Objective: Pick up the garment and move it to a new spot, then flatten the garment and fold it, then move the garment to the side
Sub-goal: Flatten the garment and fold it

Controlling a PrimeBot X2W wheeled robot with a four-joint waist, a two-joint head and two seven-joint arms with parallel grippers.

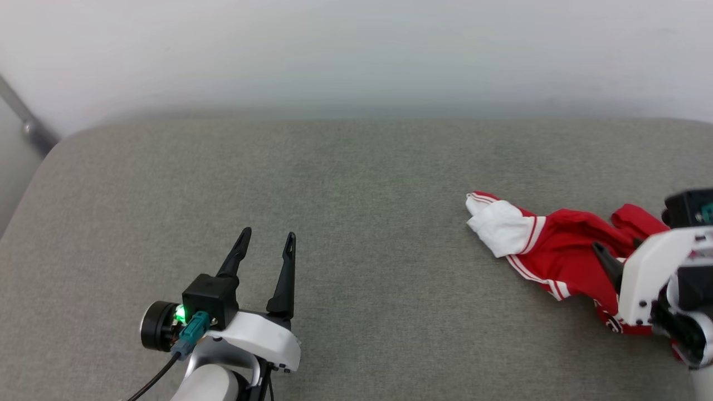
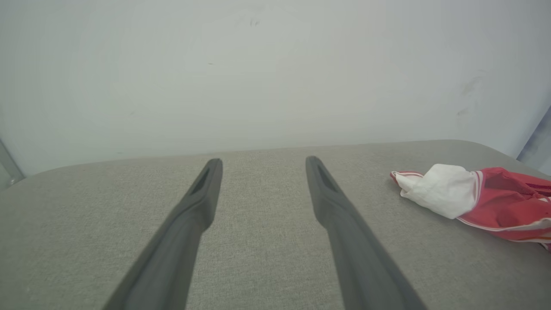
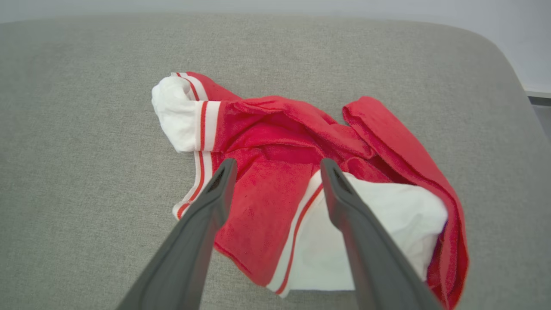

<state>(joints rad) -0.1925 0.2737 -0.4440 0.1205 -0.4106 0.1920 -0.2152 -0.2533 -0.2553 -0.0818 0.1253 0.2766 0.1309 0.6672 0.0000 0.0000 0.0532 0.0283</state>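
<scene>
A red, white-sleeved jersey T-shirt (image 1: 562, 250) lies crumpled in a heap at the right of a grey fabric cushion (image 1: 356, 167). The right gripper (image 3: 279, 168) hangs over it, fingers spread, holding nothing. The left gripper (image 1: 267, 234) is likewise spread over bare cushion. Flattening, folding and setting aside look undone.

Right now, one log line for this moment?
garment: crumpled, right side of grey cushion | left gripper: open, empty, over bare cushion | right gripper: open over garment, nothing gripped
</scene>
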